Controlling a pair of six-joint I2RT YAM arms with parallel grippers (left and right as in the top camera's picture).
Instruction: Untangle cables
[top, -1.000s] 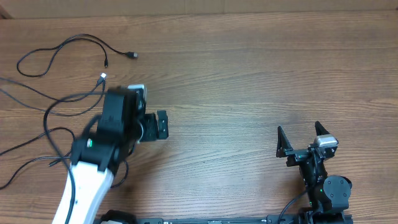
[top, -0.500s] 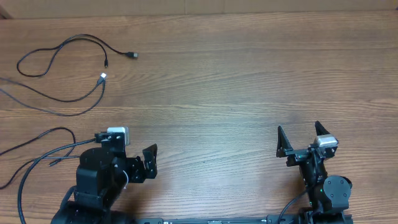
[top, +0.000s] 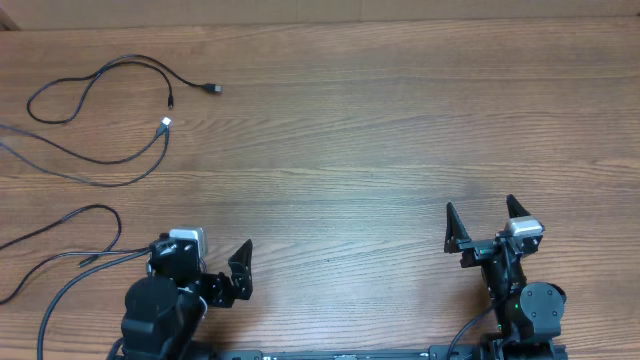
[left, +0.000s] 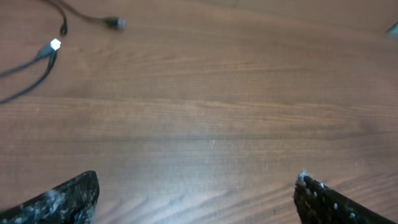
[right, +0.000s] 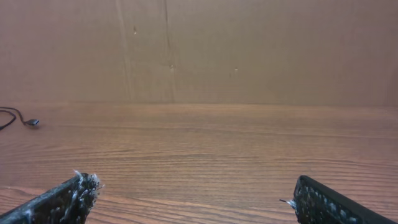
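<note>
The cables are lying as loose, seemingly separate strands on the bench, well beyond and left of the left hand, which is hanging wide apart and empty, like the right hand far to its right, so untangling is looking nearly finished.

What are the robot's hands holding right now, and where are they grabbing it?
Nothing. The left gripper and the right gripper are both open and empty. The cables lie on the table, away from both.
</note>
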